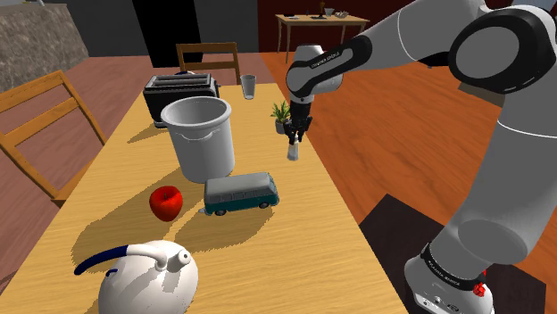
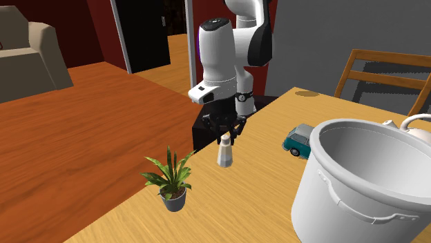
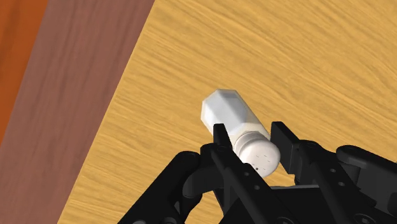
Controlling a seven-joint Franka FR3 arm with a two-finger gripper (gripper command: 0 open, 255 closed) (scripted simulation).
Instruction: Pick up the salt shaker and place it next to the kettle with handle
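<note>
Over the wooden table [image 3: 286,51], the pincer [image 3: 250,135] clasps a white salt shaker [image 3: 226,111].

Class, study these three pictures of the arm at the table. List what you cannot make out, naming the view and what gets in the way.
Kettle: shoulder view, base cut off by the bottom edge; second exterior view, mostly hidden behind the pot.
Toaster: shoulder view, lower front hidden by the pot.
Salt shaker: wrist view, cap's sides hidden by the claw.
Things on the far table: shoulder view, too small.
</note>
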